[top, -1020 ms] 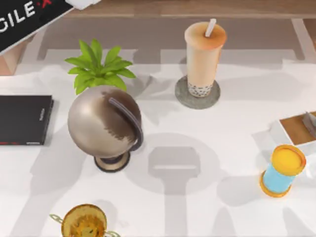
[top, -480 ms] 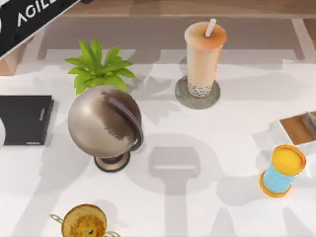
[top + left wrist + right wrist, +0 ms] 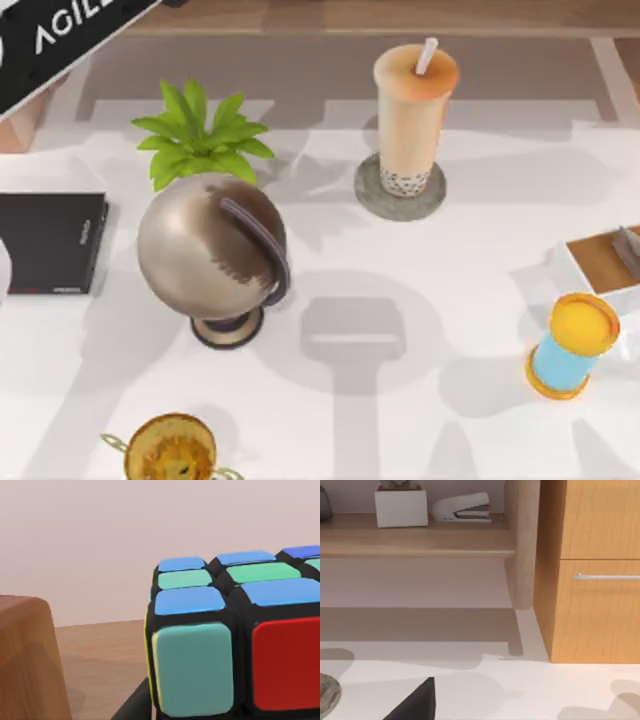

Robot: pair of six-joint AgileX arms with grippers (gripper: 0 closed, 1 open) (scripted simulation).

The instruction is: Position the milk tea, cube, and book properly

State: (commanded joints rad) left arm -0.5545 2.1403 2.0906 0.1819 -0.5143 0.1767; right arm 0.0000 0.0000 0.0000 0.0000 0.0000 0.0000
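The milk tea [image 3: 414, 120] stands upright on a round grey coaster [image 3: 400, 190] right of the globe [image 3: 212, 250] — the cube [image 3: 235, 645] fills the left wrist view, grip unclear.

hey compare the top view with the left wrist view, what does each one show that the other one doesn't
Top view alone: the milk tea upright on a grey coaster, a globe, a green plant, a thin black slab at the table's left edge, and a blue cylinder with yellow ends at right.

Left wrist view alone: the cube close up, blue and green tiles on top, teal and red facing the camera, beside a wooden block.

Shared: I can match nothing with confidence.
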